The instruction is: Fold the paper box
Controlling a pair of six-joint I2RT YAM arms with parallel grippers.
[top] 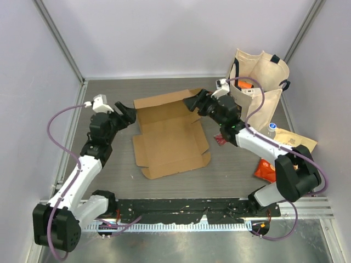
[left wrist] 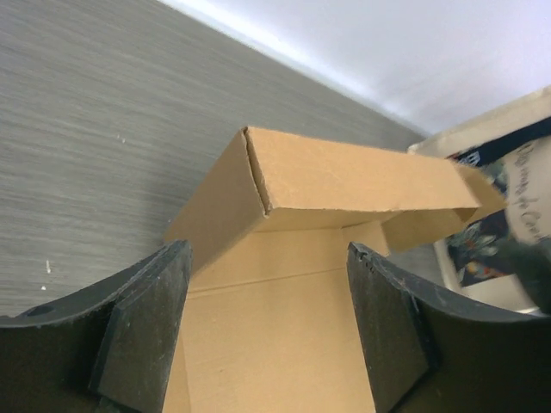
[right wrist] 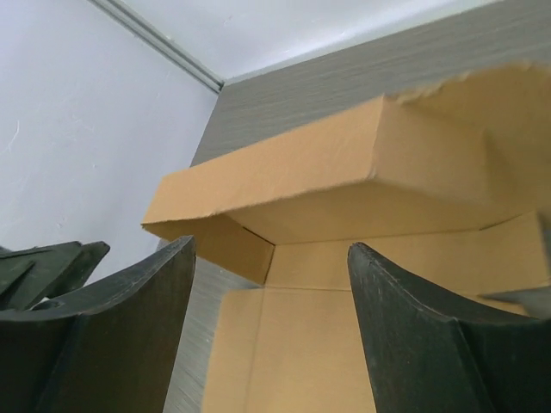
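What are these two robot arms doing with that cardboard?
They are working on folding a paper box on the table. The sheet lies mostly flat, with only its far flap tilted up. The left gripper is at the far left corner and the right gripper at the far right. Both are open, and neither holds the cardboard.

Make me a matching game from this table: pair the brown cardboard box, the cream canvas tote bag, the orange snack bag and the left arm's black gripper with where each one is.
Things:
1. brown cardboard paper box
2. cream canvas tote bag
3. orange snack bag
4. left gripper

Places:
A. standing at the far right
B. at the box's left edge, jaws open
C. middle of the table, far flap lifted
D. lying at the near right

Pairs: 1-C, 2-A, 3-D, 4-B
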